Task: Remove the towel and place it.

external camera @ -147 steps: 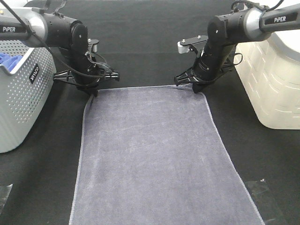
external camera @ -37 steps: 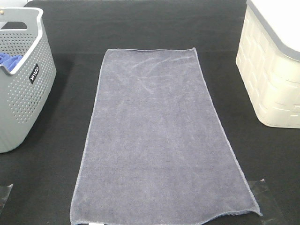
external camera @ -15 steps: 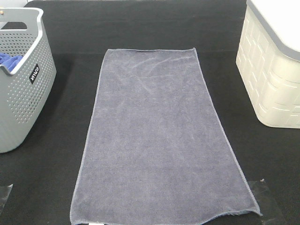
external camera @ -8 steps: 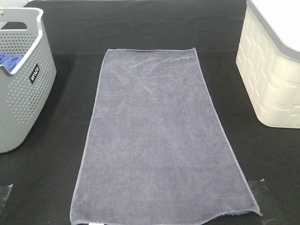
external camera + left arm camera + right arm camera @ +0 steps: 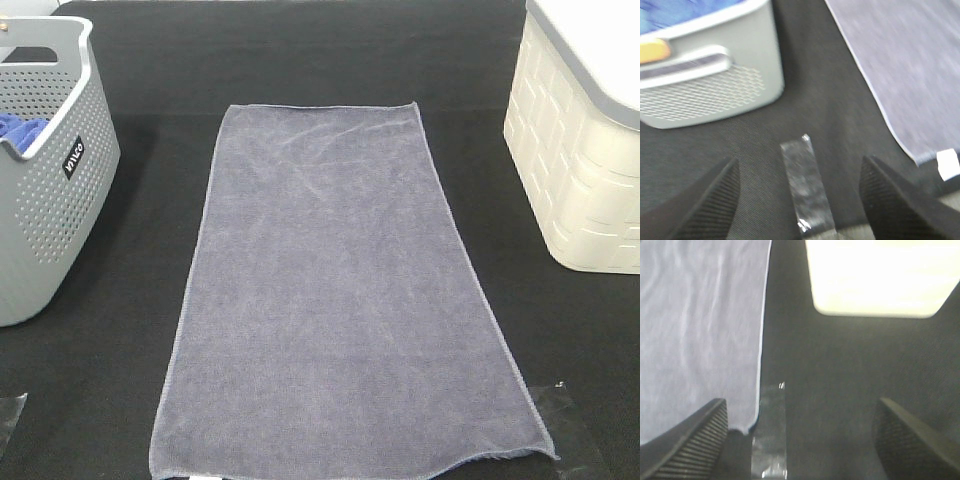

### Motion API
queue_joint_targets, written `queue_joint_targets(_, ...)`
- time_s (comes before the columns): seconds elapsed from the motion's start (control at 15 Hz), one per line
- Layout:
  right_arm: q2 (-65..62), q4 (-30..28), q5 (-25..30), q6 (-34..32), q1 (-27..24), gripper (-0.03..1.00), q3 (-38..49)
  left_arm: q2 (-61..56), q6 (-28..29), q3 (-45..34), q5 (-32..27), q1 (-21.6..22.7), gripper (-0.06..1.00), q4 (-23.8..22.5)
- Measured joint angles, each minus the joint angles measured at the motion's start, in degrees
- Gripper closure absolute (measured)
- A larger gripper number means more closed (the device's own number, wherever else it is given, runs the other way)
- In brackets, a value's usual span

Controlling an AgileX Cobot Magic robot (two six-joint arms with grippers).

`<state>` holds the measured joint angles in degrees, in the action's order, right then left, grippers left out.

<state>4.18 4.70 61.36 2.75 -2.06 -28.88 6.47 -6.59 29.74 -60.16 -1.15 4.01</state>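
The towel lies flat and spread lengthwise down the middle of the black tabletop, between the grey basket at the left, with a blue cloth in it, and the cream bin at the right, touching neither. The high view shows no arm. Only the wrist views show the left gripper and the right gripper, each with fingers wide apart and empty above a clear tape strip just beside a near towel corner.
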Motion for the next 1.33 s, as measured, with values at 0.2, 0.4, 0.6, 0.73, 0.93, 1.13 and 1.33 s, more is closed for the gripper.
queue_joint_targets(0.2,-4.35,0.06,0.0,0.0,-0.23,0.21,0.0,-4.18,0.0,0.0,0.0,0.63,0.29,0.0)
queue_joint_targets(0.4,-4.53,0.06,0.0,0.0,-0.23,0.21,0.0,-6.65,0.0,0.0,0.0,0.63,0.29,0.0)
queue_joint_targets(0.6,-4.53,0.06,0.0,0.0,-0.23,0.21,0.0,-6.7,0.0,0.0,0.0,0.63,0.29,0.0)
queue_joint_targets(0.73,-4.53,0.06,0.0,0.0,-0.23,0.21,0.0,-6.7,0.0,0.0,0.0,0.63,0.29,0.0)
queue_joint_targets(0.93,-4.53,0.06,0.0,0.0,-0.23,0.21,0.0,-6.7,0.0,0.0,0.0,0.63,0.29,0.0)
queue_joint_targets(1.13,-4.53,0.06,0.0,0.0,-0.23,0.21,0.0,-6.7,0.0,0.0,0.0,0.63,0.29,0.0)
queue_joint_targets(1.33,-4.53,0.06,0.0,0.0,-0.23,0.21,0.0,-6.7,0.0,0.0,0.0,0.63,0.29,0.0)
